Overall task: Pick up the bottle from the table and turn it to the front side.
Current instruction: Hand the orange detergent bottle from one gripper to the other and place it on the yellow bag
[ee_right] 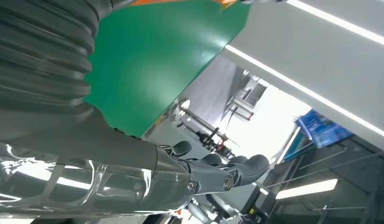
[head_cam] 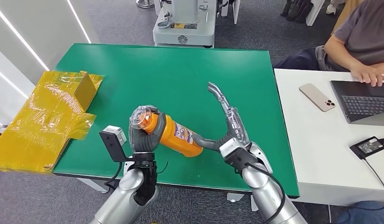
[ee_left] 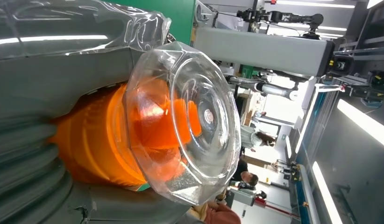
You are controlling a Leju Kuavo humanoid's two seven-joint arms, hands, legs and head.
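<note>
1. The left robot hand (head_cam: pixel 144 135) is nearest, at the front edge of the green tabletop (head_cam: pixel 181 74), its dark fingers wrapped round the upper end of the orange bottle (head_cam: pixel 174 134). It grips the bottle just behind the clear cap (head_cam: pixel 142 117).
2. The bottle is held on its side above the tabletop, cap toward the robot's left, base toward the right, with a printed label (head_cam: pixel 184 134) facing up.
3. In the left wrist view the clear faceted cap (ee_left: pixel 190 121) sits close to the camera, with the orange neck showing through it.
4. The right robot hand (head_cam: pixel 230 123) stands just right of the bottle's base. Its thumb reaches to the base and appears to touch it, while the fingers (head_cam: pixel 218 93) stretch straight out and away, spread and holding nothing.
5. On the left edge of the tabletop lies a crumpled yellow sheet (head_cam: pixel 45 121) with a small yellow box (head_cam: pixel 85 88) on it.
6. To the right is a white desk (head_cam: pixel 316 140) carrying a phone (head_cam: pixel 317 97), a laptop (head_cam: pixel 363 100) and a black power adapter (head_cam: pixel 369 147).
7. A seated person's hand (head_cam: pixel 372 74) rests on the laptop.
8. Beyond the tabletop stands a grey machine base (head_cam: pixel 183 25) on the carpet.
</note>
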